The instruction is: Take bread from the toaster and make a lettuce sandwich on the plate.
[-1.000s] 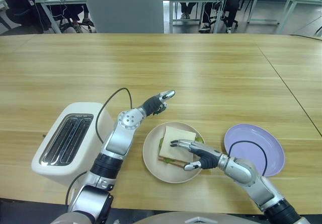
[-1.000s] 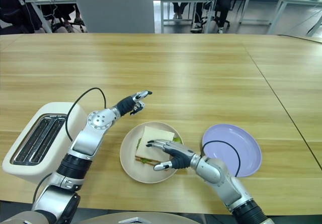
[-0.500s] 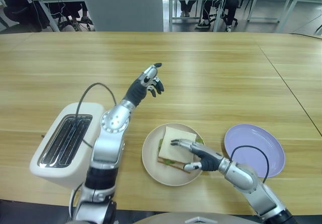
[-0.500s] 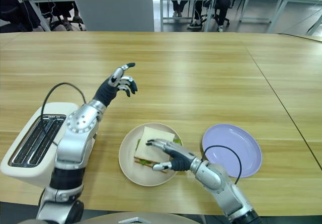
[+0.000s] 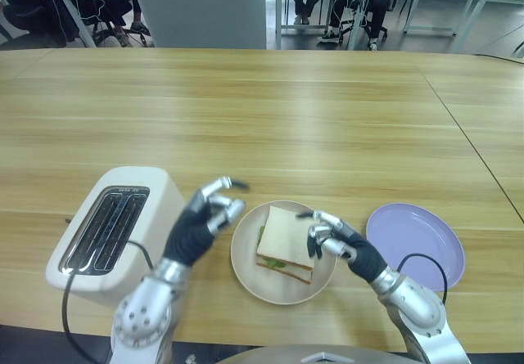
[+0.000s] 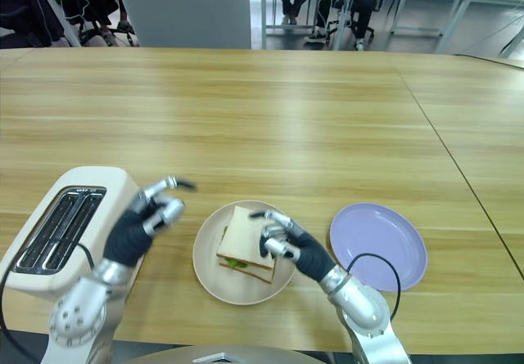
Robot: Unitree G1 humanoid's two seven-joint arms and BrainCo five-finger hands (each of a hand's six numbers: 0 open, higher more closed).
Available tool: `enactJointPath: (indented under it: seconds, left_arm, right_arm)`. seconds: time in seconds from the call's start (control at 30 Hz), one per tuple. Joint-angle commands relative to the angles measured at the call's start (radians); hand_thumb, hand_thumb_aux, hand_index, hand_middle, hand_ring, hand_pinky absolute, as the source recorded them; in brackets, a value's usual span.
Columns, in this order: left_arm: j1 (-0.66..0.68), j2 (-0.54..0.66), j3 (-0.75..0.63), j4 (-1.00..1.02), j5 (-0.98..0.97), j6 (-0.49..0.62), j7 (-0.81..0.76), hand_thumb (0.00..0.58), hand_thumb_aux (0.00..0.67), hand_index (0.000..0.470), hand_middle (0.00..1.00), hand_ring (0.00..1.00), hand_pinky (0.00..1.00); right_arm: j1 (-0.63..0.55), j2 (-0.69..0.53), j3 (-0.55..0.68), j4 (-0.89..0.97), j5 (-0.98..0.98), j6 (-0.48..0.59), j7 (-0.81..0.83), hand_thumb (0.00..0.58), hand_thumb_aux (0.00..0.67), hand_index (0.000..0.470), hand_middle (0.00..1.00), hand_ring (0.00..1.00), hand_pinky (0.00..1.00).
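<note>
Near the front edge of the surface, a sandwich (image 5: 286,245) of pale bread slices with green lettuce (image 6: 237,262) peeking from between them lies on a round beige plate (image 5: 246,276). Little of the lettuce shows under the top slice, and the sandwich's right edge is partly covered by the right hand (image 5: 337,239). That hand sits at the sandwich's right side over the plate's rim, fingers curled in and grasping nothing; whether the fingertips touch the bread is hard to make out. The left hand (image 5: 205,221) hangs just left of the plate, between it and a cream-coloured two-slot toaster (image 5: 155,208), loosely clenched and holding nothing. The toaster's slots (image 5: 106,226) look dark, and their contents cannot be made out. A thin black cable (image 5: 70,331) runs down beside the toaster and is cut off at the picture's bottom. Just right of the beige plate lies a round lilac plate (image 5: 426,241), with a black cable loop (image 5: 413,258) from the right wrist crossing its near part. The surface (image 5: 311,119) is light wood planking. Beyond its far edge stand a grey panel (image 5: 199,8), white desks and office chairs.
</note>
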Motion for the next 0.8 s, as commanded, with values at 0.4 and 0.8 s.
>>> enactJointPath:
  seconds: [0.4, 0.8]
  left_arm:
    - [0.196, 0.130, -0.135, 0.407, 0.000, -0.200, -0.155, 0.580, 0.670, 0.460, 1.00, 1.00, 1.00]
    - [0.062, 0.072, -0.257, 0.584, 0.021, -0.114, -0.137, 0.580, 0.670, 0.460, 1.00, 1.00, 1.00]
  right_arm:
    - [0.074, -0.060, 0.083, 0.215, -0.048, -0.010, 0.061, 0.580, 0.670, 0.460, 1.00, 1.00, 1.00]
    - [0.063, -0.038, 0.073, 0.266, -0.034, 0.113, 0.030, 0.580, 0.670, 0.460, 1.00, 1.00, 1.00]
